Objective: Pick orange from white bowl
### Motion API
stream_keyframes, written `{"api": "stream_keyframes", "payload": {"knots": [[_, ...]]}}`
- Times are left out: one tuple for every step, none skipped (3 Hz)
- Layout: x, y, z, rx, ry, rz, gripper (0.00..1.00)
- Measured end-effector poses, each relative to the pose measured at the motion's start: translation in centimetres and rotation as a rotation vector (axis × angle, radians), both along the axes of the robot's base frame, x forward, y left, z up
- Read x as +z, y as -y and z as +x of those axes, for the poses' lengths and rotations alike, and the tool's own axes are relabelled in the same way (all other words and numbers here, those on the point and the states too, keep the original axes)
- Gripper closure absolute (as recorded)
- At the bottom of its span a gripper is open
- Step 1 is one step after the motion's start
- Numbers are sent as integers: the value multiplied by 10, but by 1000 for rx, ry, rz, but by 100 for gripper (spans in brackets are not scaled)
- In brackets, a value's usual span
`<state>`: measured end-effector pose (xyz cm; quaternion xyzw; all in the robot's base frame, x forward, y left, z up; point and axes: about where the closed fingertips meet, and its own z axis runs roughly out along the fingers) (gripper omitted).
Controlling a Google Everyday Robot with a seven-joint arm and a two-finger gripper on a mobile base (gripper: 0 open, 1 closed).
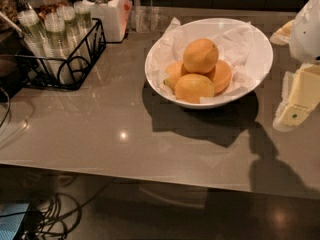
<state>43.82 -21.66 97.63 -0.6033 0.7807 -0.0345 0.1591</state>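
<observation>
Camera view: wide, shallow, glossy white ceramic bowl (pixel 260 59) lined with crumpled white paper sits on a grey-brown reflective countertop (pixel 100 129), right of centre. Four fruits are piled inside. The target, a plump, slightly egg-shaped yellow-orange fruit with matte dimpled skin (the orange (pixel 200 55)), rests on top of the pile, touching the fruits below it. A deeper-orange rounder fruit (pixel 221 76) lies lower right; a flatter lemon-like fruit (pixel 194 88) lies at the front.

The white-and-cream two-finger gripper (pixel 292 115) is at the right edge of the frame, beside the bowl and apart from it, not yet over the fruit. The jaws stand fully open.

Judgement: step in hand is the approach. The orange is uppermost and unobstructed, so a descent from above looks best, fingers straddling its narrower axis. Close gently; dimpled skin should grip adequately. Risks: nudging the top fruit so it rolls off the pile, snagging the paper liner, clipping the near bowl rim when coming in from the right.

A black wire rack (pixel 70 64) holding stacked cups stands well apart at left.
</observation>
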Motion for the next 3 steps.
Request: {"api": "stream_keyframes", "payload": {"knots": [[0, 0, 0, 0, 0, 0, 0], [-1, -12, 17, 56, -14, 76, 0], [-2, -62, 58, 217, -47, 197, 0]]}}
